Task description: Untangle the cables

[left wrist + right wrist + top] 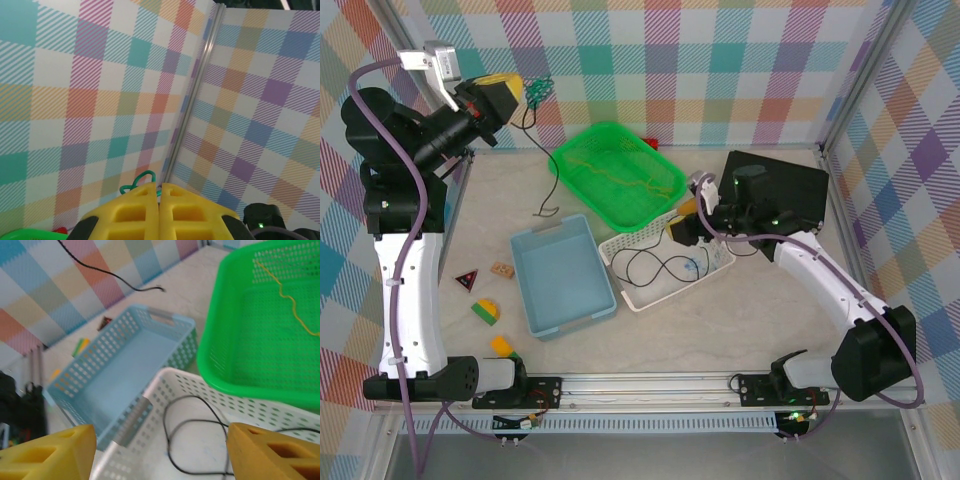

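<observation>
Left gripper (508, 97) clamped on green cable (537, 92), held high, black strand (556, 165) dangling below. Right gripper (682, 228) open above white basket (616, 252) holding black cable (660, 268). Left should probably stay high while right takes the dangling black strand, avoiding re-tangling.

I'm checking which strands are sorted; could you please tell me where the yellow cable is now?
In the top view the yellow cable lies inside the green basket at the back centre of the table, just behind the white basket.

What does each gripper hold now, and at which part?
The left gripper is shut on the dark green cable, pinched at a loop; the right gripper is open, holding nothing.
</observation>
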